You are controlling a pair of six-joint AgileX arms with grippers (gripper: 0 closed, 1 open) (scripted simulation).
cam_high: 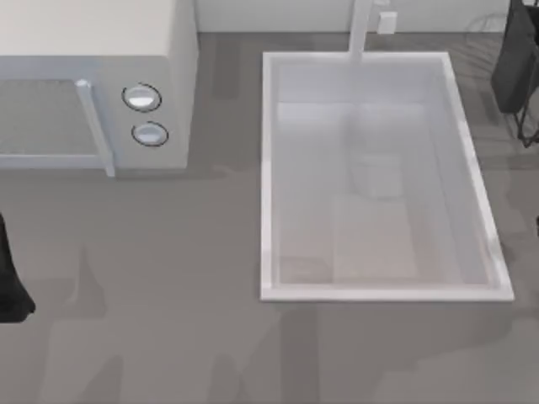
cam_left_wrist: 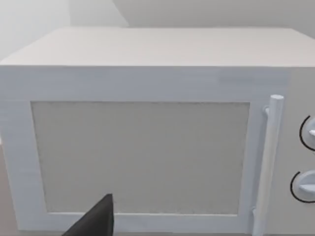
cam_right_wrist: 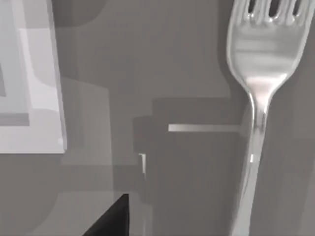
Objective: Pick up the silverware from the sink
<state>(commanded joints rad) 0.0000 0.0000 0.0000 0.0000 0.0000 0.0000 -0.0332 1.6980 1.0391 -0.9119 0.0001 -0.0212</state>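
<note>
The silverware point(cam_right_wrist: 258, 83) is a shiny fork. It hangs close before the right wrist camera, tines away and handle running back toward my right gripper, which is shut on it. One dark finger point(cam_right_wrist: 110, 221) of that gripper shows beside it. The fork is up in the air over the grey counter, beside a corner of the sink's white rim point(cam_right_wrist: 47, 98). In the top view the sink point(cam_high: 265, 168) lies right of centre with a bare basin, and my right arm point(cam_high: 515, 67) is at the far right, beyond the sink's back corner. My left arm point(cam_high: 10, 278) is parked at the left edge.
A white microwave point(cam_high: 101, 50) with two round knobs point(cam_high: 141, 98) and a door handle point(cam_left_wrist: 270, 162) stands at the back left, straight ahead of the left wrist camera. A white faucet point(cam_high: 362, 29) rises behind the sink. Grey counter stretches along the front.
</note>
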